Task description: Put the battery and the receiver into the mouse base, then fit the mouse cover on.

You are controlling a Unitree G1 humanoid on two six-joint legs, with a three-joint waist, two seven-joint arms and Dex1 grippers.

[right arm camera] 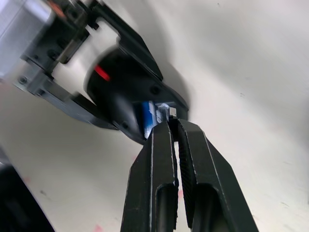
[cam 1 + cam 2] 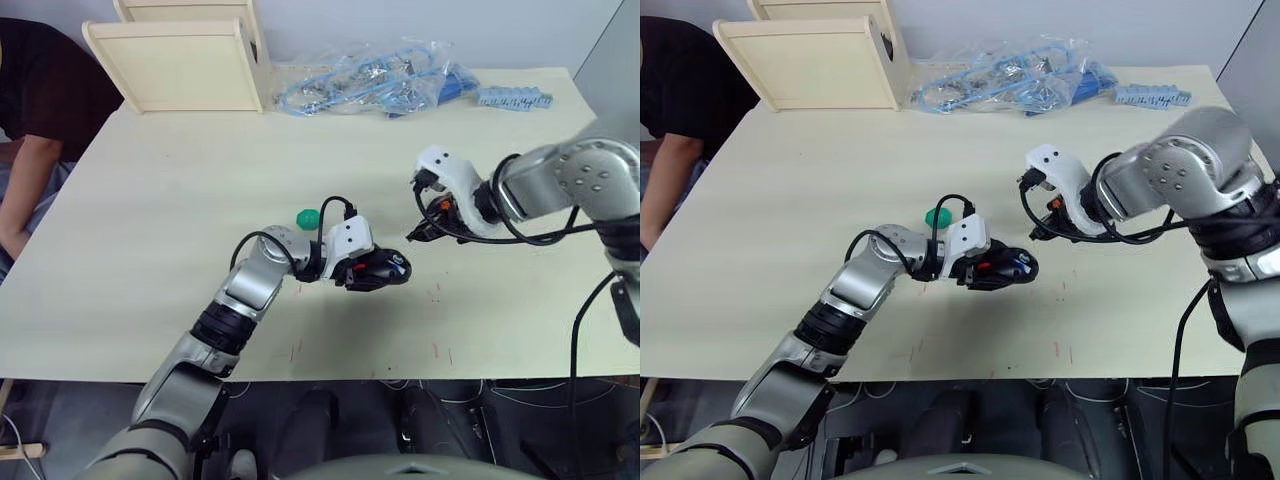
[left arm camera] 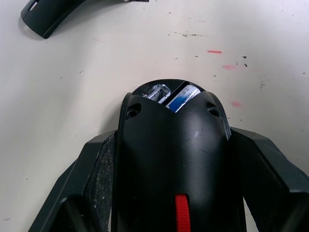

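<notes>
Left gripper (image 3: 169,193) has the mouse base (image 3: 171,159) clamped, battery (image 3: 183,98) sitting inside, while the right gripper (image 1: 173,124) hovers nearly closed at its open end.

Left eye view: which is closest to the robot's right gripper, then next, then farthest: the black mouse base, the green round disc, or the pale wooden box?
1. Black mouse base, held beside the right gripper.
2. Green round disc, further toward the robot's left.
3. Pale wooden box, at the table's far left corner.

The mouse base (image 2: 378,268) sits mid-desk (image 2: 150,220) with the battery (image 3: 183,98) in it; the green disc (image 2: 308,217) lies behind-left of it, the bags (image 2: 370,78) far behind.
</notes>
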